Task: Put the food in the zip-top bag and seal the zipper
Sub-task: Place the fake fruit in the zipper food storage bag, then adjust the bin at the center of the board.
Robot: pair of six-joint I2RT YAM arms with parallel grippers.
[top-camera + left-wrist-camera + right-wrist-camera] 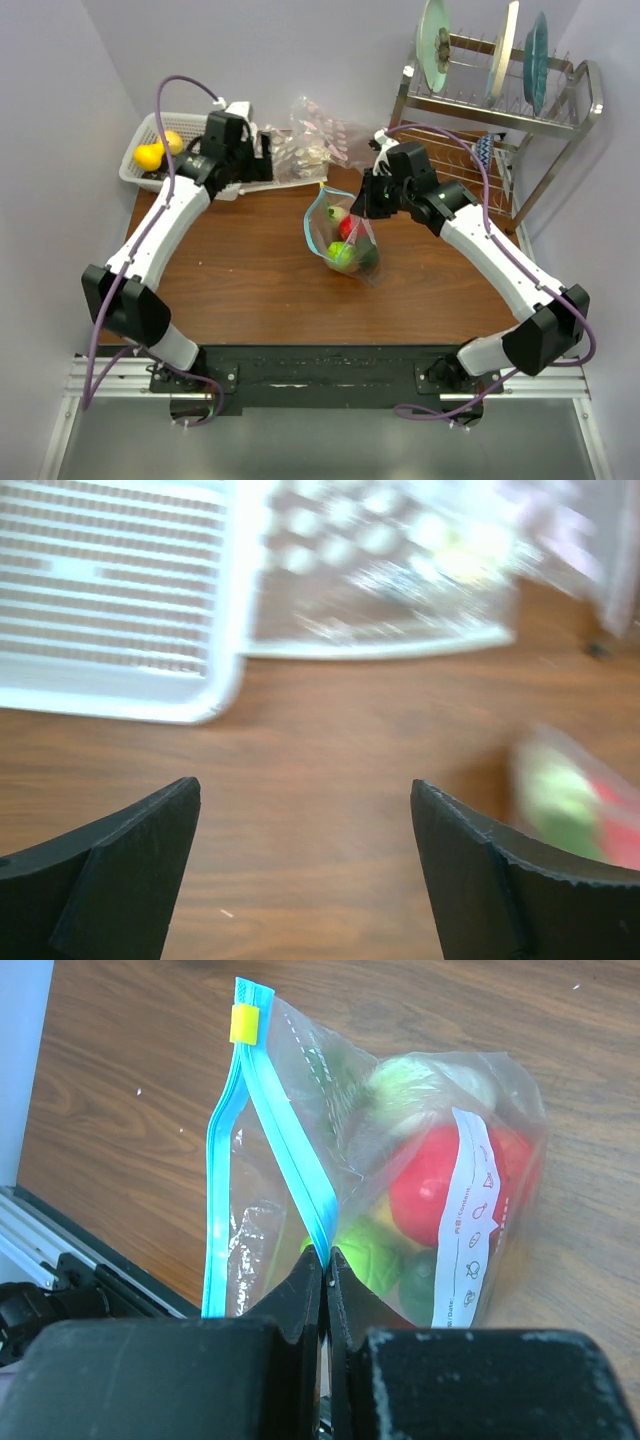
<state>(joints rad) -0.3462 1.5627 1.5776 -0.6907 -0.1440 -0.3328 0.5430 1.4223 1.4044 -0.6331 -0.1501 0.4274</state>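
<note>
The zip-top bag (pixel 340 238) stands mid-table with food in it: a red piece (pixel 440 1185), a light green one (pixel 375 1250), a pale one (pixel 410 1085) and a dark green one (pixel 420 1278). Its light-blue zipper (pixel 290 1150) is parted into two strips that meet at a yellow slider (pixel 245 1024). My right gripper (pixel 327 1257) is shut on the nearer strip and holds the bag's rim from its right side (pixel 362 205). By the white basket's corner, my left gripper (pixel 262 160) hangs open over bare wood (pixel 305 785). Two yellow fruits (pixel 150 155) lie in the basket.
The white mesh basket (pixel 140 172) stands at the table's far left. Other clear printed bags (pixel 310 145) lie at the back beside it. A metal dish rack (pixel 500 100) with plates fills the back right corner. Walls close in on both sides.
</note>
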